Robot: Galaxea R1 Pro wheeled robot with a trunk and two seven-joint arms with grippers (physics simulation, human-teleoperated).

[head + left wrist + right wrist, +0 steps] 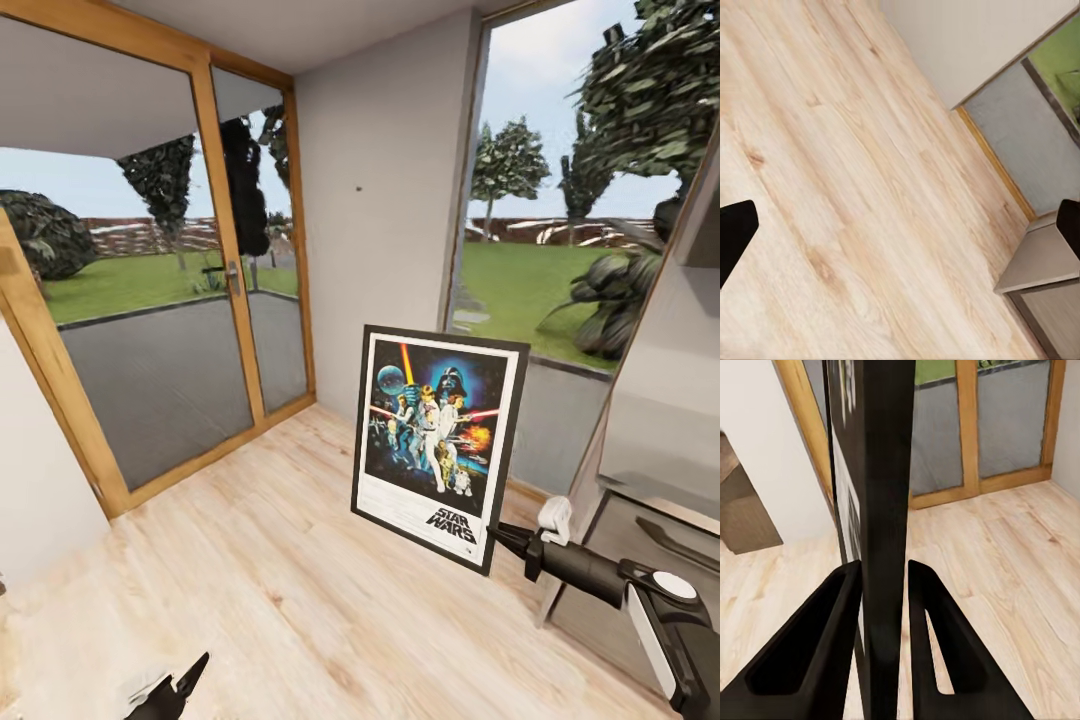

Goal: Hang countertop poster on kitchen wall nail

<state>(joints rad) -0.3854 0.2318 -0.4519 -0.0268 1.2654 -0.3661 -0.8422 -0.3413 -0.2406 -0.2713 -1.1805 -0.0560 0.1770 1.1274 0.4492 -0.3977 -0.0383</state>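
Wood floor (pixel 260 590) below, poster (pixel 436 443) upright, edge clamped between right pincer (pixel 497 535) fingers; left pincer (pixel 185 680) spread.

Pale wood-plank floor (pixel 260 560) meets the wood-framed glass door (pixel 160 330).

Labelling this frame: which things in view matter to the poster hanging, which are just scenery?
Job: poster, clamped at its lower corner in the right hand; wall nail on the grey panel above it.
Scenery: glass doors, wood floor, garden trees, open left hand.
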